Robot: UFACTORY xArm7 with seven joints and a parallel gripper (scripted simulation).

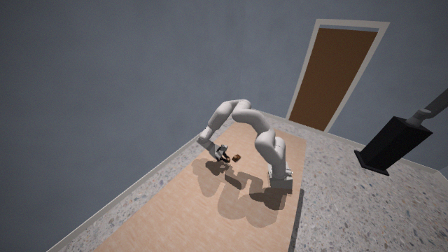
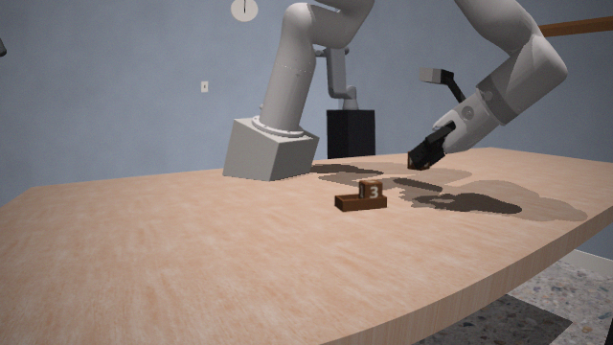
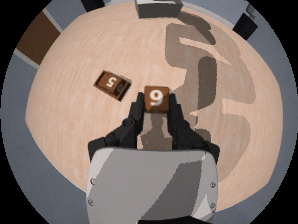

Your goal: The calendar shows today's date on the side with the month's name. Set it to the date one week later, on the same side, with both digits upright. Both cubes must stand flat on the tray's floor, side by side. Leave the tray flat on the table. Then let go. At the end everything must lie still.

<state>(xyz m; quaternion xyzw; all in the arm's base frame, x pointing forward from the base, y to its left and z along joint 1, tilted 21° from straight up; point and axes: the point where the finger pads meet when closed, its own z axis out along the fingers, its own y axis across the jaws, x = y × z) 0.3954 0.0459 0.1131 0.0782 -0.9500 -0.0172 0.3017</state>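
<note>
My gripper is shut on a brown cube, one finger on each side. The cube's face toward the wrist camera shows a pale digit that reads as 6 in that view. It is held above the table, beyond the tray in the exterior view. The small brown tray stands on the table, left of the gripper in the wrist view. The other cube stands in one end of it, with 5 on top and 3 and 1 on two sides. The tray's other end is empty. The held cube's remaining faces are mostly hidden.
The wooden table carries the arm's grey base behind the tray. The arm's shadows fall across the table. A black pedestal with another arm stands beyond the table.
</note>
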